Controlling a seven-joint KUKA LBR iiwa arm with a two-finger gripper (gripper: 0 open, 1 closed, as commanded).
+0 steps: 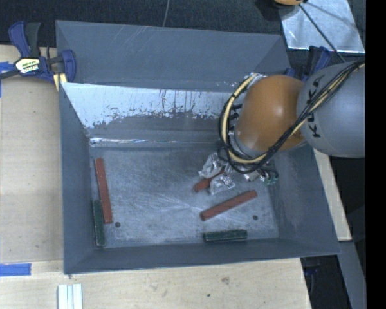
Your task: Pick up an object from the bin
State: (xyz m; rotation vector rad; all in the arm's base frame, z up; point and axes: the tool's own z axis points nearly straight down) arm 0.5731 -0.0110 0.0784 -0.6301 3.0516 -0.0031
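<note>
Bin (74, 185), grey metal, sloped walls, camera view from above. Floor bare across the middle and the far side, giving open room on the view's left of the gripper. Contents sit mostly along the floor's edges.

Contents:
- Long red-brown stick (101, 188): lies along the left edge of the floor, running far to near.
- Dark green stick (98, 223): just beside the long stick, at the foot of the left wall, towards the near-left corner.
- Second dark green stick (225, 236): flat along the near edge, right of centre.
- Slanted red-brown stick (229, 205): right of centre, near the gripper, apart from the green stick below it.
- Short red-brown piece (202, 186): stubby, right of centre on the floor, at the gripper's lower-left end. Whether it touches the gripper or lies just beside it cannot be told.

Arm: comes over the right wall, a grey link (338, 118) with black lettering, then an orange cover (267, 118) ringed by yellow and black cables (230, 111), angled down towards the floor.

Gripper (217, 172): silvery metal, low over the right half of the floor, well clear of the left and near walls. Whether it is apart or together cannot be told.
</note>
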